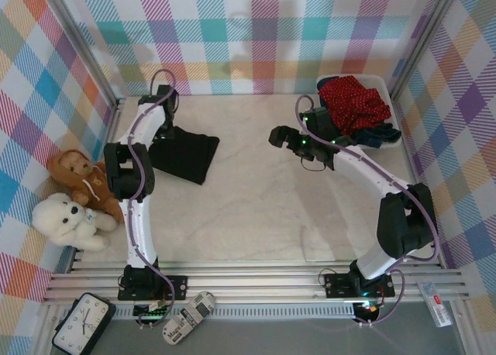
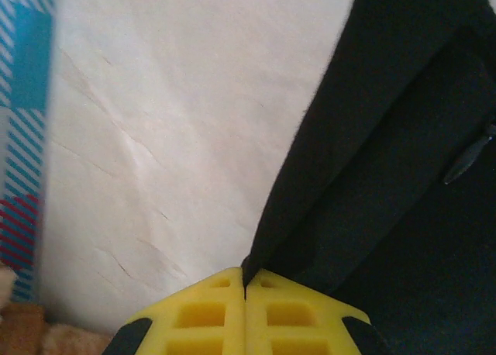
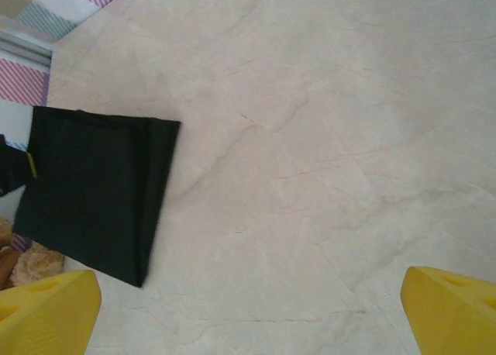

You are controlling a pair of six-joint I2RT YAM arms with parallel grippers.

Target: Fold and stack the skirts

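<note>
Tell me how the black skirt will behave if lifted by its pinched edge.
Likely floppy: the black skirt lies flat in thin folded layers, so it should drape and may unfold below the pinch of the left gripper. It is probably light, being thin cloth. If pushed, it would likely bunch rather than slide whole.

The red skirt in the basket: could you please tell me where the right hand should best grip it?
Probably a raised fold on top of the red skirt, from above: it lies heaped in the basket, whose walls block the sides. The right hand is open.

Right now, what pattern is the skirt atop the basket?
Red skirt with tiny white dots; best in top external view.
</note>
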